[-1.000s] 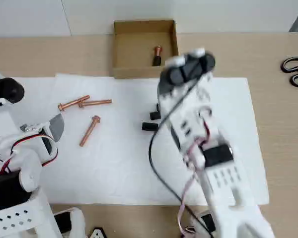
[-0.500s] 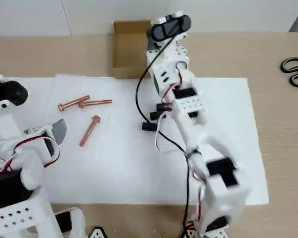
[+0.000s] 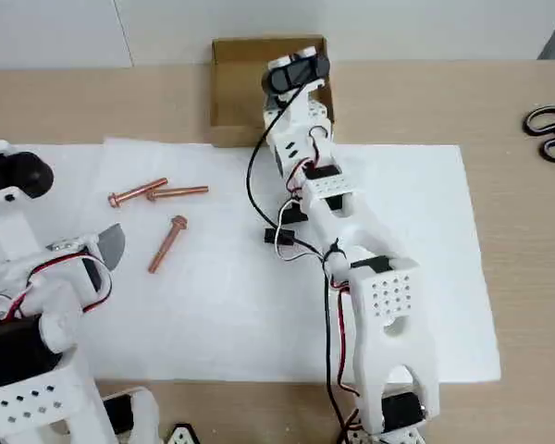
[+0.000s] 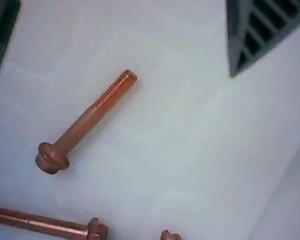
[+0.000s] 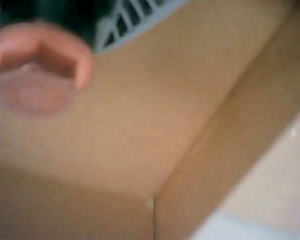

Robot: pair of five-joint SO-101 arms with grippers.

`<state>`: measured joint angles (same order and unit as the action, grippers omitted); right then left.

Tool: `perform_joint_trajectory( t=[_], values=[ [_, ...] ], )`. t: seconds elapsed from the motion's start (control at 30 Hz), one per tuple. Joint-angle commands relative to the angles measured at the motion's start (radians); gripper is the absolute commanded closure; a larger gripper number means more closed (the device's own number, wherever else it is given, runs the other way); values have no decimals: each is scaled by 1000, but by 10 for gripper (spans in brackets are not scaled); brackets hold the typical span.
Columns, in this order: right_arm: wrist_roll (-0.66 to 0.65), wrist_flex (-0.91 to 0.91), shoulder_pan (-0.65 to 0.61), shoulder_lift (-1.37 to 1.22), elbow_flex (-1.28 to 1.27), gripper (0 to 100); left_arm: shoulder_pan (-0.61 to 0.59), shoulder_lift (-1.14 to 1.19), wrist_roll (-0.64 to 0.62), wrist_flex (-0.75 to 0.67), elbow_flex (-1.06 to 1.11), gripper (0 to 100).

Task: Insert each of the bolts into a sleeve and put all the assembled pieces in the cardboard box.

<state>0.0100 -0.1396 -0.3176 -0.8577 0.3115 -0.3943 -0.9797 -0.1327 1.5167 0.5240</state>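
Three copper bolts lie on the white sheet: a pair (image 3: 137,192) (image 3: 178,192) lying close together and a single one (image 3: 166,244). My left gripper (image 3: 106,242) hovers open just left of the single bolt (image 4: 85,125), with nothing between its fingers (image 4: 260,30). Two black sleeves (image 3: 277,236) (image 3: 292,215) lie beside the right arm. That arm is stretched out, with my right gripper (image 3: 294,92) inside the cardboard box (image 3: 236,83). In the right wrist view, a blurred copper bolt head (image 5: 37,70) sits close above the box floor (image 5: 155,115). I cannot tell whether it is held.
The white sheet (image 3: 213,305) covers the middle of the wooden table. Scissors (image 3: 550,129) lie at the far right edge. The right arm spans the sheet from the front edge to the box, crossing above the sleeves.
The right arm swung left from beside the box and stretched out until its gripper was over and in the box, hiding the bolt seen there earlier. The left arm barely shifted.
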Motion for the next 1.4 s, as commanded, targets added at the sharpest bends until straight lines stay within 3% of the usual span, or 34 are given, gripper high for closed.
perform_joint_trajectory(
  t=[0.0, 0.13, 0.57, 1.37],
  values=[
    [5, -22, 1, -2, 77, 776, -5, -6, 0, 2, -4, 724],
    [8, -22, -1, -10, 77, 675, -5, -6, 0, 2, -4, 724],
    [6, 1, 15, 48, 78, 674, -3, -6, 0, 3, -4, 724],
    [8, 1109, 50, 745, 72, 674, -3, -6, 0, 17, -4, 724]
  ],
)
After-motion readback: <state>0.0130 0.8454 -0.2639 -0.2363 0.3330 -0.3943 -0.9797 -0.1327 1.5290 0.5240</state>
